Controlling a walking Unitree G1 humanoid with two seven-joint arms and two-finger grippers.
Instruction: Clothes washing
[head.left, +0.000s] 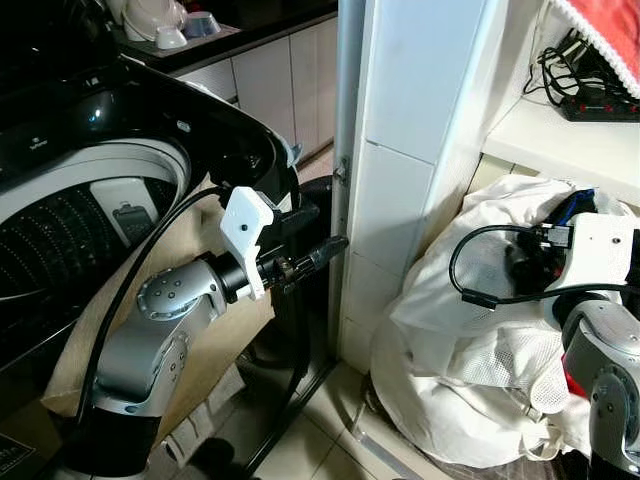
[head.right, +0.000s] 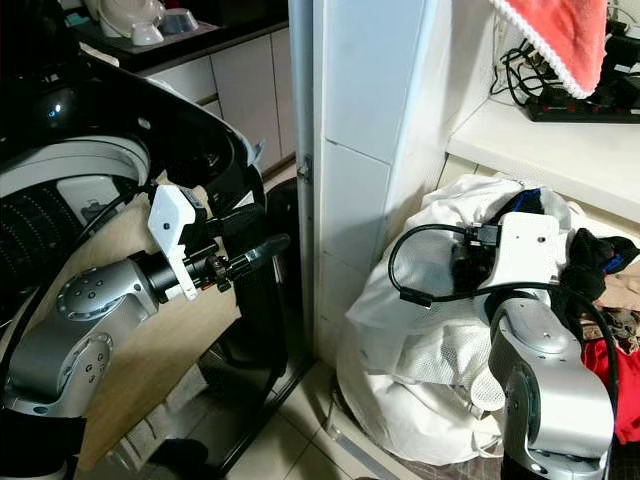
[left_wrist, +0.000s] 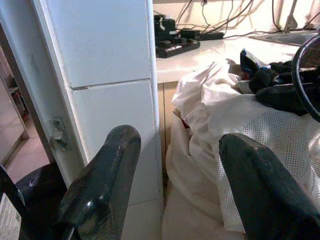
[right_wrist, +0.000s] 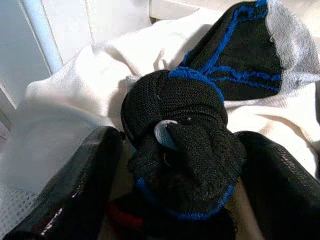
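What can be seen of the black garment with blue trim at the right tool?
The black garment with blue trim is a bunched knit piece, blue-edged, with a grey panel behind. It lies on top of the white laundry bag, between the right tool's two black fingers, which flank it, open.

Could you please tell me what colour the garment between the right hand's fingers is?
Black knit with bright blue trim, seen best in the right wrist view.
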